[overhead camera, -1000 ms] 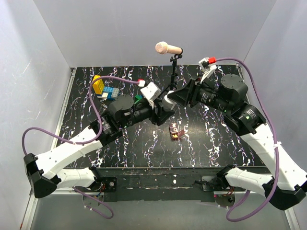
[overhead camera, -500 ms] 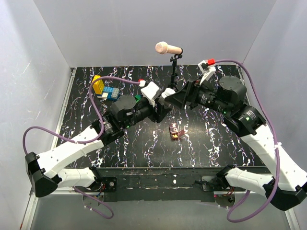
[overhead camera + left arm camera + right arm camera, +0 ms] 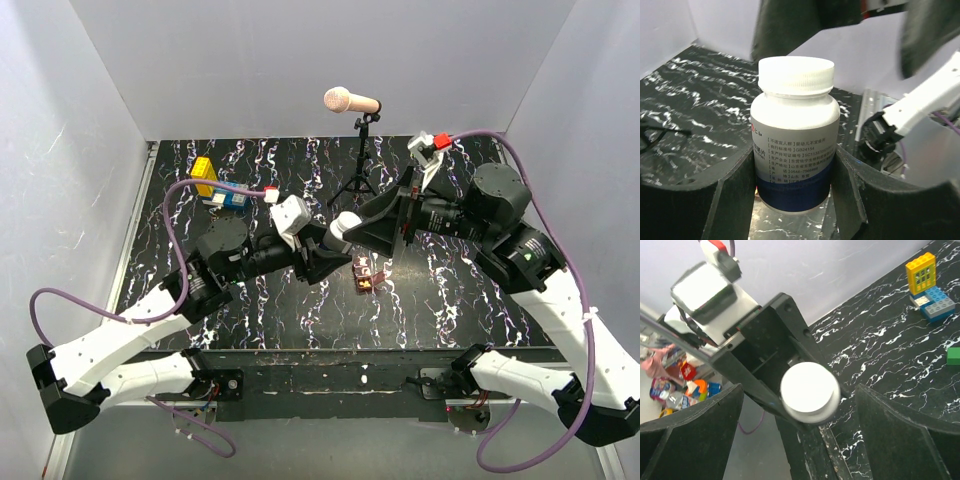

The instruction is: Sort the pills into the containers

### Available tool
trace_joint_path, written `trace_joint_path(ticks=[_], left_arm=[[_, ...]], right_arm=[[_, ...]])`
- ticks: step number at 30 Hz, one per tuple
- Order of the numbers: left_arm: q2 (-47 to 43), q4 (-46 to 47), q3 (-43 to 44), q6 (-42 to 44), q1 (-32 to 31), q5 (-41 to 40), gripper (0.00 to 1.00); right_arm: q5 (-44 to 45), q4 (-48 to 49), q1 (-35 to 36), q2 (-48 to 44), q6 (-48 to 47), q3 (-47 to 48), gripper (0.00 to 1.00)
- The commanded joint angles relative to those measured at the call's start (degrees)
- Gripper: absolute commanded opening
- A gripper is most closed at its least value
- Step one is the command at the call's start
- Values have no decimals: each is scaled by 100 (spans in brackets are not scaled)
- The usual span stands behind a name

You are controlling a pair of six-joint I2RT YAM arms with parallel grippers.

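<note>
A white pill bottle (image 3: pixel 795 130) with a white screw cap and a blue band at its base lies sideways between the jaws of my left gripper (image 3: pixel 795 192), which is shut on it. In the top view the bottle (image 3: pixel 340 224) hangs above the table's middle. My right gripper (image 3: pixel 799 390) faces the bottle's cap (image 3: pixel 809 391) end-on, its fingers spread wide to either side without touching it. The containers, one small reddish-brown box (image 3: pixel 367 273), lie on the table just below both grippers. No pills show.
A microphone on a black tripod (image 3: pixel 352 101) stands at the back centre. Yellow (image 3: pixel 204 172) and blue (image 3: pixel 232 196) toy blocks sit at the back left, with a green block (image 3: pixel 954 356) nearby. White walls enclose the black marbled table (image 3: pixel 450 300).
The right gripper has opened wide and come off the cap. The left arm has drawn the bottle slightly down and toward the near side, and the two grippers stand a little apart.
</note>
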Motion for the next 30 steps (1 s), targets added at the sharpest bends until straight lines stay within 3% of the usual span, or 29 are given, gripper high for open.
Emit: trace_joint_path(ticks=[1, 9, 16, 19, 24, 30], left_arm=[[-239, 274, -87, -184, 7, 819, 0], [-143, 125, 88, -185, 7, 574, 0], [147, -244, 387, 9, 7, 99, 0], [218, -280, 423, 53, 7, 72, 0], [227, -297, 423, 106, 7, -68, 0], [244, -402, 449, 255, 7, -244, 0]], right_arm=[[-577, 47, 2, 40, -375, 113, 98], [-420, -252, 37, 180, -428, 139, 97], [309, -963, 187, 558, -402, 420, 93], [495, -1140, 204, 725, -305, 499, 88], [486, -1202, 213, 840, -278, 570, 69], [214, -1395, 222, 1050, -296, 666, 67]])
